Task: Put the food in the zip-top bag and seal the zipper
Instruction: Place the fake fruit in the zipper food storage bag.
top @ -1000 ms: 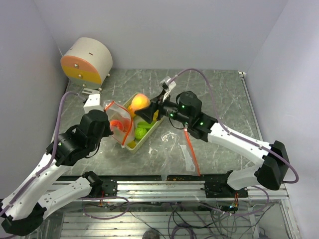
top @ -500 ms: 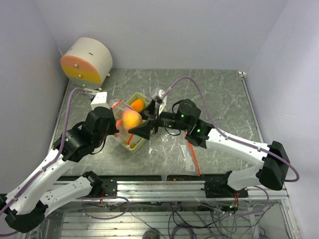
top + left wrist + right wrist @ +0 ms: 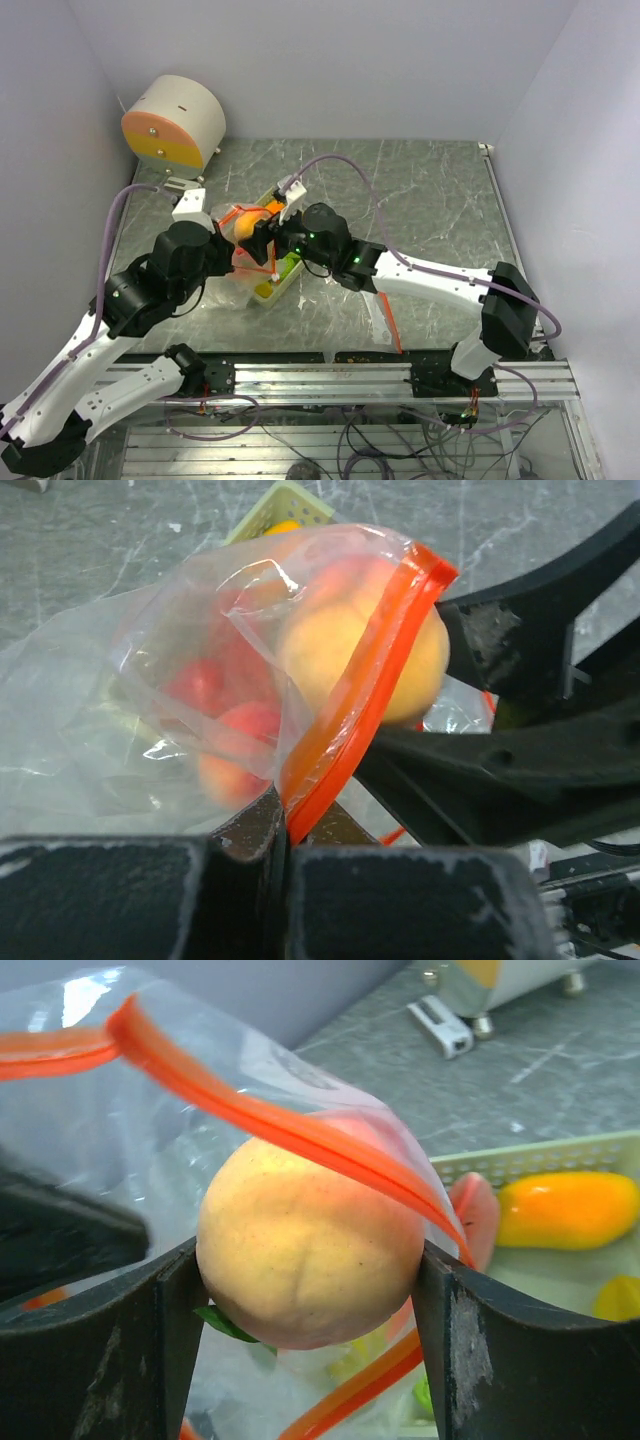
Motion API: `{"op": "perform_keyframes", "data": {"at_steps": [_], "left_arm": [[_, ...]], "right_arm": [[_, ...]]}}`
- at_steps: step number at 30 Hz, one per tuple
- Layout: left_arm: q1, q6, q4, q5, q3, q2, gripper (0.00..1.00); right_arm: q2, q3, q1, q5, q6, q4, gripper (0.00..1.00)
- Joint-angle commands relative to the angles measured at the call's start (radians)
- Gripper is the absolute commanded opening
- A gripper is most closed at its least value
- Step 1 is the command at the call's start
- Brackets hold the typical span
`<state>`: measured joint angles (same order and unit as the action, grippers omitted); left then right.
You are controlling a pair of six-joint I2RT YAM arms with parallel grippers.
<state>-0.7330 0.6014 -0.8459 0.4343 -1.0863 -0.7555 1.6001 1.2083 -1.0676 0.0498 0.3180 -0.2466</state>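
Note:
My left gripper [image 3: 280, 825] is shut on the orange zipper edge of the clear zip-top bag [image 3: 150, 680] and holds its mouth open above the table. Red and pink-orange pieces [image 3: 235, 765] lie inside it. My right gripper [image 3: 310, 1260] is opening around a pink-orange peach [image 3: 310, 1250], right at the bag's mouth with the orange zipper strip across it. From above, the peach [image 3: 248, 226] sits at the bag [image 3: 240, 265] between both grippers. The pale yellow-green tray [image 3: 520, 1157] behind holds an orange mango [image 3: 565, 1210], plus green and yellow pieces.
A round white and orange device [image 3: 175, 122] stands at the back left. A flat clear sheet with an orange strip [image 3: 385, 305] lies on the table near the front. The tray [image 3: 270, 290] sits just under the right arm. Walls close in on both sides.
My right gripper lowered the peach and carried it left to the bag's mouth. The left gripper kept hold of the bag and shifted slightly.

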Motion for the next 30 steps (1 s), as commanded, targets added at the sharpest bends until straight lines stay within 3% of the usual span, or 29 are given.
{"op": "perform_keyframes", "data": {"at_steps": [1, 3, 4, 13, 18, 21, 25, 30], "left_arm": [[0.001, 0.014, 0.010, -0.052, -0.040, 0.036, 0.07], [0.001, 0.016, 0.011, -0.051, -0.034, 0.042, 0.07], [0.002, 0.017, 0.015, -0.050, -0.029, 0.042, 0.07], [0.002, 0.021, 0.025, 0.085, 0.029, 0.025, 0.07], [0.001, 0.023, -0.058, 0.237, -0.019, 0.000, 0.07], [0.001, 0.027, -0.097, 0.279, -0.058, 0.003, 0.07], [0.001, 0.030, -0.151, 0.326, -0.127, 0.035, 0.07], [0.001, 0.026, -0.247, 0.437, -0.241, 0.085, 0.07]], "right_arm": [[0.020, 0.062, -0.025, 0.250, -0.036, 0.066, 0.82], [0.021, 0.069, -0.036, 0.235, -0.049, 0.061, 0.99], [0.019, 0.071, -0.042, 0.225, -0.055, 0.060, 1.00], [-0.140, -0.005, -0.060, 0.123, -0.095, 0.059, 1.00], [-0.309, -0.134, -0.059, 0.151, -0.092, -0.028, 1.00], [-0.365, -0.172, -0.059, 0.246, -0.066, -0.034, 1.00], [-0.307, -0.110, -0.037, 0.409, -0.007, 0.101, 0.98], [-0.206, -0.069, 0.020, 0.385, 0.107, 0.174, 0.94]]}}
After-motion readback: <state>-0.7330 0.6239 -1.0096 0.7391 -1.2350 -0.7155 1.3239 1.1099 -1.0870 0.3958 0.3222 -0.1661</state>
